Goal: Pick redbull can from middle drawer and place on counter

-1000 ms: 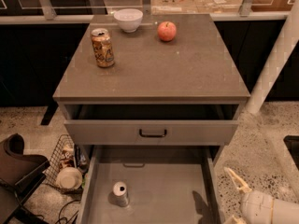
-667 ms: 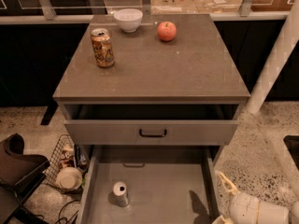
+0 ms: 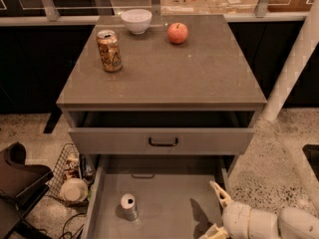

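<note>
**Desk:** Where is the arm?

**Photographer:** Lower right. The robot's white arm [image 3: 259, 224] comes in from the right edge, low and roughly level. Its gripper [image 3: 215, 212] is at the right wall of the pulled-out middle drawer [image 3: 164, 200]. The two fingers are spread apart, one angled up and to the left, the other down at the bottom edge, with nothing between them.

**Desk:** And the redbull can?

**Photographer:** The redbull can [image 3: 128, 206] stands upright on the drawer's flat grey floor, toward the left side and well apart from the gripper. It is the one item visible in that drawer.

**Desk:** The other containers?

**Photographer:** The upper drawer [image 3: 114, 141], with a dark bar handle [image 3: 163, 142], is pulled partway out under the counter [image 3: 169, 73]. Its inside is in shadow, so its contents cannot be told. On the counter, an orange-gold can [image 3: 109, 50] stands upright at the left rear, a white bowl [image 3: 136, 20] sits by the back edge, and a red apple [image 3: 177, 33] lies near the bowl, to its right. Left of the drawers, a wire basket [image 3: 64, 164] on the speckled floor holds a jumble that includes a pale round object.
</note>
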Robot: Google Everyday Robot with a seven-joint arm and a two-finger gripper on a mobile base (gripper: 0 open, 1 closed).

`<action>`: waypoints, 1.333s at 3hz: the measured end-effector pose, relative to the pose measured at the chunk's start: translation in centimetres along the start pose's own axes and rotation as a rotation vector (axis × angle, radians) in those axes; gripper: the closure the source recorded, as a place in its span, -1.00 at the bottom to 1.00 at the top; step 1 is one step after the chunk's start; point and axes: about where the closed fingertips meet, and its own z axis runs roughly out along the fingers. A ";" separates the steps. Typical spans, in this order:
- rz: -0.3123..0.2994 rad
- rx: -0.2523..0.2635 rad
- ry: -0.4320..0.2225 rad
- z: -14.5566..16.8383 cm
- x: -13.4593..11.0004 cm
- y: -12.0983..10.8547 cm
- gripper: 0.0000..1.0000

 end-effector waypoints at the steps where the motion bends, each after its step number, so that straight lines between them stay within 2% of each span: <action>1: 0.014 -0.064 -0.006 3.7 0.7 0.6 -1.00; 2: 0.020 -0.136 -0.010 7.6 1.0 1.3 -1.00; 3: -0.002 -0.199 -0.033 10.7 0.7 2.0 -1.00; 4: -0.026 -0.237 -0.065 13.2 0.0 2.8 -1.00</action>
